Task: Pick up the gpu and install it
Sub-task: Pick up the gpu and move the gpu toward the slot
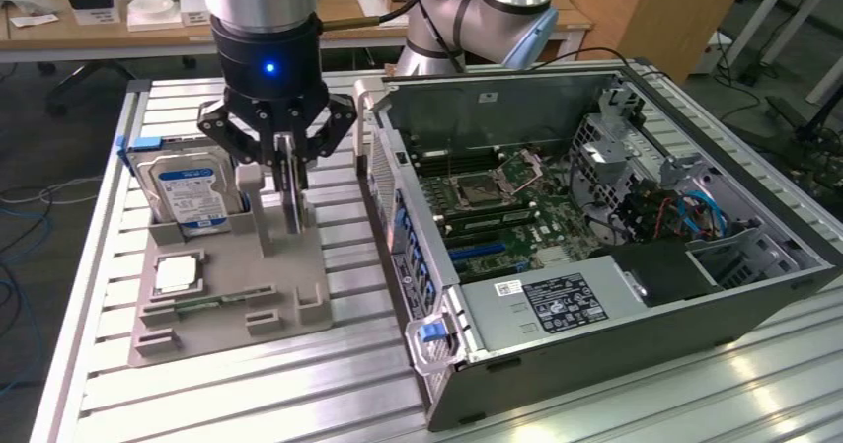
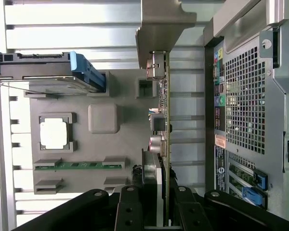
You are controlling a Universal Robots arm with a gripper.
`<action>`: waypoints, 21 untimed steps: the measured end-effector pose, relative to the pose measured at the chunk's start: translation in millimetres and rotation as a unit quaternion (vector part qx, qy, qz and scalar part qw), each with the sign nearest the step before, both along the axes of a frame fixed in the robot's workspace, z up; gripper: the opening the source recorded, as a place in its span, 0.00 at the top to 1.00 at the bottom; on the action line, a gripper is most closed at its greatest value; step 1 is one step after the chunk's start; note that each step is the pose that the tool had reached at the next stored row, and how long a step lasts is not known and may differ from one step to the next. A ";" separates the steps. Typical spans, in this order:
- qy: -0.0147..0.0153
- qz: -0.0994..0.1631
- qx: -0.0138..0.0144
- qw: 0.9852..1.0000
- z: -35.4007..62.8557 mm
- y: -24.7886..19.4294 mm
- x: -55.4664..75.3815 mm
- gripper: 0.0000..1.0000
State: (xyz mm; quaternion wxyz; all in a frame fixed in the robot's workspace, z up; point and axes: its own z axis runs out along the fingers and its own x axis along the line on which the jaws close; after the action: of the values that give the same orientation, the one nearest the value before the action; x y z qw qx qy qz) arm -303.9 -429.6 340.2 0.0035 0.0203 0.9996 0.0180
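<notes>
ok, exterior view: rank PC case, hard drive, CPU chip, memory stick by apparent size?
1. PC case
2. hard drive
3. CPU chip and memory stick: tie, square versus long thin strip, areas look alike.

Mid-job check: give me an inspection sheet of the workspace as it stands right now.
Surface: slotted aluminium table carrying a grey parts tray.
Job's things: gpu upright on edge in its tray slot; open computer case beside the tray.
Clutter: hard drive, processor and memory stick, all in the tray.
Grippers: claw closed on the gpu's top edge.
Cables: blue cables inside the case; loose cables on the floor.
Surroundings: wooden cabinet behind.
</notes>
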 end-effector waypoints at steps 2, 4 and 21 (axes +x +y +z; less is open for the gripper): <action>0.000 0.000 0.000 1.000 1.5 0.0 0.0 0.72; 0.000 0.000 0.000 1.000 2.9 0.0 0.0 0.72; 0.000 0.000 0.000 1.000 12.0 0.0 0.0 0.72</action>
State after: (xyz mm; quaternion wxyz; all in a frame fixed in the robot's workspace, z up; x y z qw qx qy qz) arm -303.9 -429.6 352.2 0.0035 0.0203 0.9996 0.0180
